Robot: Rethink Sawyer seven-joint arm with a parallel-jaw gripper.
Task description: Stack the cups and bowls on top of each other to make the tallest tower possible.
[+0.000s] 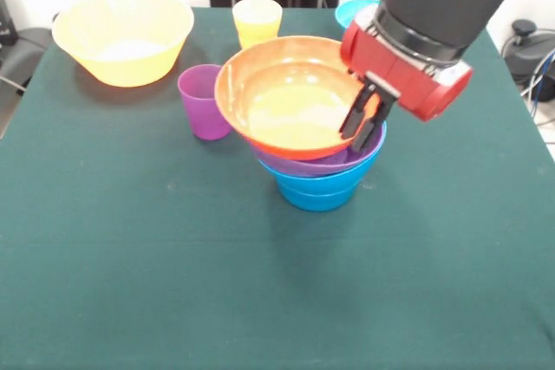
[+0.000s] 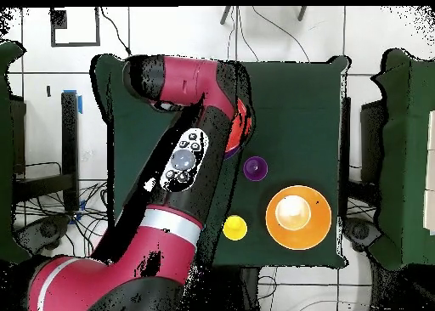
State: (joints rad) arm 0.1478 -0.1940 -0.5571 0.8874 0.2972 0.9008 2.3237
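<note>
Gripped the tilted orange bowl's (image 1: 290, 97) three-o'clock rim with claw (image 1: 365, 119) pinched shut atop the tower (image 1: 316, 171), and risked sliding it off on release.

Front view faces the table (image 1: 130, 283) closely; overhead looks straight down, sharing it.

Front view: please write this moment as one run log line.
end effector: shut on orange bowl rim | orange bowl: tilted atop purple bowl, blue bowl | purple cup: beside

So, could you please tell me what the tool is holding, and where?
The tool grips the wide glossy orange plastic bowl by its rim.
</note>
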